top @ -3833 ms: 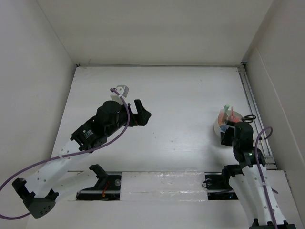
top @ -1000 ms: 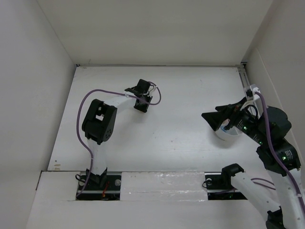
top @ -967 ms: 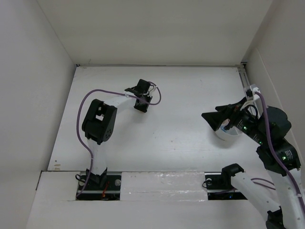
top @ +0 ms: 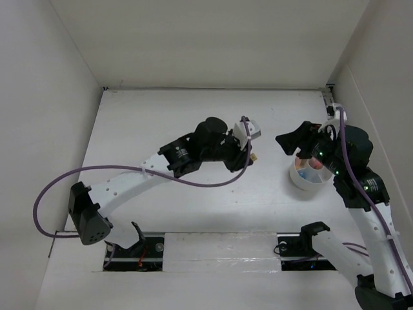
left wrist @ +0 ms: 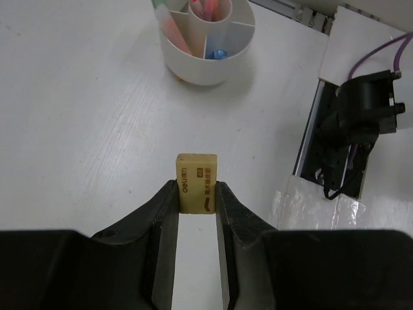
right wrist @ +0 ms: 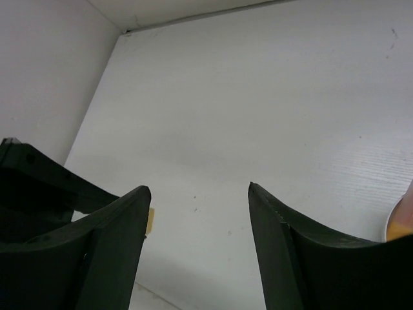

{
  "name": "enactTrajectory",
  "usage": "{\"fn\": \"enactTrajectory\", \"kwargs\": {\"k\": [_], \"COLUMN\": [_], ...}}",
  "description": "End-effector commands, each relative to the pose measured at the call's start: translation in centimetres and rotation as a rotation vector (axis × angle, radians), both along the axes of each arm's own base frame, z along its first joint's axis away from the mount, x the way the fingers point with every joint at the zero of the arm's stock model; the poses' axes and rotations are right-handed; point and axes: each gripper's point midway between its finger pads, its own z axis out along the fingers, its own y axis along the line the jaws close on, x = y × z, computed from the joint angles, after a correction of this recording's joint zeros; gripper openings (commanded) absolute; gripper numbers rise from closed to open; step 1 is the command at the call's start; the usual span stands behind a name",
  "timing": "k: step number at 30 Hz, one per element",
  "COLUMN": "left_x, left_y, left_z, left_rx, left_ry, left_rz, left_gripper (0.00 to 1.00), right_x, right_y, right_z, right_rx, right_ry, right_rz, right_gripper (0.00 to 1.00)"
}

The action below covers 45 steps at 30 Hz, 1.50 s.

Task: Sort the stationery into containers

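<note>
Left claw [left wrist: 195,194]: the two black fingers [left wrist: 164,213] are closed on a small yellow piece [left wrist: 197,181], one finger on each long side.
Small yellow piece: a little block with dark print on its top face. It stands out in front of the fingertips. From above it shows as a small pale spot [top: 255,157] at the tip of the left claw [top: 245,154]. It does not touch the table [top: 161,123].
Place of the piece: over the middle part of the table, to the left of the white cup [top: 300,182] and apart from it.
White cup: round and short, divided inside. In the left wrist view it stands on the table beyond the piece, with its wall [left wrist: 193,64] toward the camera.
In the cup: thin pink pens [left wrist: 210,8] in the middle tube, a pale pink marker [left wrist: 174,29] in a side compartment, and a light-blue tip [left wrist: 219,53] in another one.
Right claw [top: 290,142]: the fingers [right wrist: 122,226] are apart and nothing is between them. It hangs above the left rim of the cup and points to the left.
Right wrist view: between the fingers bare table [right wrist: 258,97] is seen, and an edge of the yellow piece by the left finger.
</note>
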Motion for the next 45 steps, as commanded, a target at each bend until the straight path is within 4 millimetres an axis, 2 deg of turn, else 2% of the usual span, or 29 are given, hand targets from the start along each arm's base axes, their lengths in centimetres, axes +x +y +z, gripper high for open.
{"fn": "enactTrajectory", "kwargs": {"k": [1,2,3,5,7,9,11,12,13,14,15,16,17,21,30,34,39,43,45], "left_x": [-1.4,-2.2,-2.1,-3.1,-3.3,-3.7,-3.8,-3.9,-3.9,-4.0,-4.0,-4.3,-4.6,-5.0,-4.9,-4.8,-5.0,-5.1,-5.3], "left_y": [-0.1,-0.5,-0.6,-1.1,-1.3,-1.4,-1.2,-0.9,-0.8,-0.7,-0.5,-0.3,-0.3,-0.1,-0.8,-0.9,-1.0,-0.8,-0.7], "left_z": [1.6,2.2,2.0,2.0,2.2,3.5,3.5,4.5,4.2,4.5,4.8,5.8,5.9,6.9,4.9,4.9,4.9,5.3,5.9], "left_rx": [-0.033,-0.049,-0.041,-0.032,-0.033,-0.073,-0.088,-0.118,-0.119,-0.135,-0.146,-0.185,-0.194,-0.217,-0.166,-0.156,-0.158,-0.166,-0.185], "left_ry": [-0.092,-0.110,-0.130,-0.151,-0.174,-0.191,-0.198,-0.220,-0.221,-0.228,-0.242,-0.255,-0.256,-0.260,-0.234,-0.229,-0.227,-0.231,-0.236], "left_rz": [0.010,0.000,0.017,0.008,0.018,0.012,0.013,0.013,0.013,0.014,0.013,0.003,-0.007,-0.023,-0.038,-0.038,-0.047,-0.047,-0.055], "left_gripper": [0.00,0.00,0.00,0.00,0.00,0.00,0.00,0.00,0.00,0.00,0.00,0.00,0.00,0.00,0.00,0.00,0.00,0.00,0.00], "right_x": [-1.9,-2.5,-3.2,-3.8,-4.5,-4.6,-4.8,-5.1,-5.4,-5.8,-5.9,-6.2,-6.7,-6.8,-7.2,-7.2,-7.1,-6.4,-6.5], "right_y": [0.6,0.5,0.9,1.4,2.4,2.7,2.9,3.0,3.1,3.5,3.9,4.4,5.1,5.7,6.4,6.6,6.8,7.1,7.4], "right_z": [2.8,3.2,3.1,2.0,1.1,-0.2,-1.0,-0.9,-0.7,-0.6,-1.4,-1.5,-1.2,-1.8,-0.2,0.6,0.7,-0.7,-0.8], "right_rx": [0.033,0.036,0.042,0.045,0.056,0.061,0.072,0.083,0.088,0.102,0.106,0.125,0.145,0.182,0.230,0.257,0.280,0.271,0.277], "right_ry": [-0.071,-0.085,-0.082,-0.051,-0.023,0.023,0.037,0.029,0.012,0.019,0.033,0.041,0.030,0.044,0.004,-0.026,-0.030,0.013,0.010], "right_rz": [0.067,0.067,0.103,0.144,0.216,0.229,0.239,0.246,0.262,0.288,0.315,0.348,0.406,0.440,0.493,0.499,0.510,0.494,0.503], "right_gripper": [0.68,0.68,0.68,0.67,0.65,0.64,0.63,0.63,0.61,0.61,0.61,0.61,0.61,0.61,0.61,0.61,0.60,0.59,0.59]}}
